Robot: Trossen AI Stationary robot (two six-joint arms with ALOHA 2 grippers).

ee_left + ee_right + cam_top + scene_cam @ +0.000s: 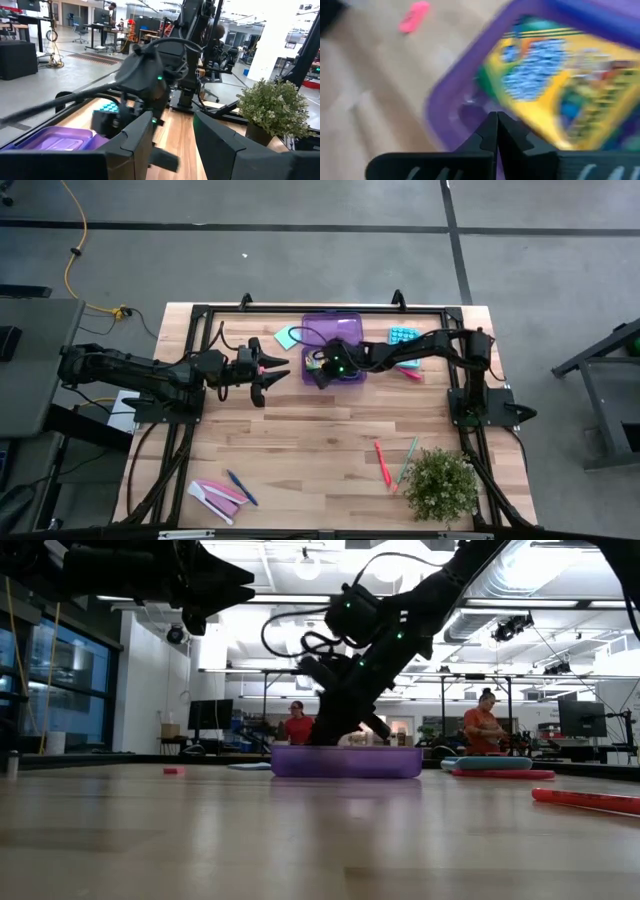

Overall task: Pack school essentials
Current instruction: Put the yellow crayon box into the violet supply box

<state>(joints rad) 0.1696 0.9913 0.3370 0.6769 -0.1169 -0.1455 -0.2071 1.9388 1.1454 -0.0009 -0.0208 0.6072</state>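
A purple bin (333,345) stands at the table's far middle with the yellow crayon box (555,75) lying in it. My right gripper (318,372) is shut and empty over the bin's near left corner (445,107). My left gripper (272,378) is open and empty, left of the bin and above the table, with the tiny pink eraser (262,366) lying on the wood by it. The eraser also shows in the right wrist view (415,15). The green sticky-note pad (287,337) lies left of the bin. I see no scissors.
The red pen (382,462) and the green pen (408,460) lie near right beside a potted plant (440,485). The blue pen (241,487) and the pink and white flat pieces (215,495) lie near left. The light-blue calculator pad (402,337) lies right of the bin.
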